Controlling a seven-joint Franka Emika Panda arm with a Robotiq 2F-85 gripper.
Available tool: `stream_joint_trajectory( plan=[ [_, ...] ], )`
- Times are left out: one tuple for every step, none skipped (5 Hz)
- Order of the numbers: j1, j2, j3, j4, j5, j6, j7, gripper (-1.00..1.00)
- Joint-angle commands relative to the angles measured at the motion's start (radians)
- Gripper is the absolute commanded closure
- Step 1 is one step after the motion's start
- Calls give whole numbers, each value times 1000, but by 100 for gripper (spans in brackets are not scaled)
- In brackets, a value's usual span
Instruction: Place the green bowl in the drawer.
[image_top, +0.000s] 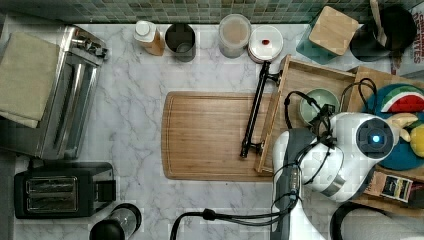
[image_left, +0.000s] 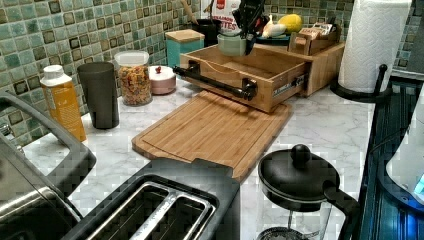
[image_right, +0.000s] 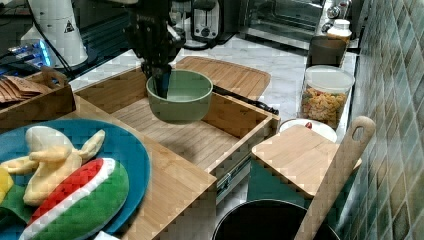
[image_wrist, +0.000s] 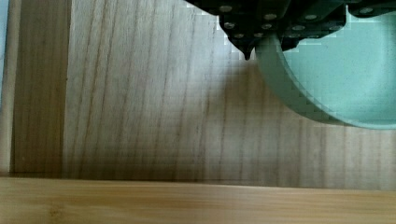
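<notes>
Green bowl (image_right: 180, 96): hangs off the floor of the drawer (image_right: 195, 137), your end effector (image_right: 161, 82) clamped on its rim.
Walls: drawer sides stand well clear all round.
Below: bare wood planks.
Handle (image_top: 255, 110): far edge, over the cutting board (image_top: 210, 135).

Green bowl (image_wrist: 336, 70) cut by wrist view frame edge; rim section by the fingers masked by gripper (image_wrist: 275, 32) body. In top view, bowl (image_top: 320, 102) partly covered by arm + cables; drawer (image_top: 300, 80) floor below the gripper hidden too. Finger inside bowl (image_right: 180, 95) partly obscured by bowl wall in right view. Drawer (image_left: 250, 67) interior under the gripper blocked by front panel in left view. Bowl-to-floor contact can't be judged.
</notes>
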Motion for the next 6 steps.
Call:
stream_joint_trajectory(
  plan=[
    [-3,46,-24,-33,-20,-15,97,100],
    [-11,65,-34,-29,-37,1,79,100],
    [-7,72,-40,-44,-47,48,104,100],
    [-6,71,-38,-37,-61,32,128,-100],
    [-5,81,-37,-31,-60,40,133,-100],
    [-12,91,-35,-14,-31,22,99,-100]
  ],
)
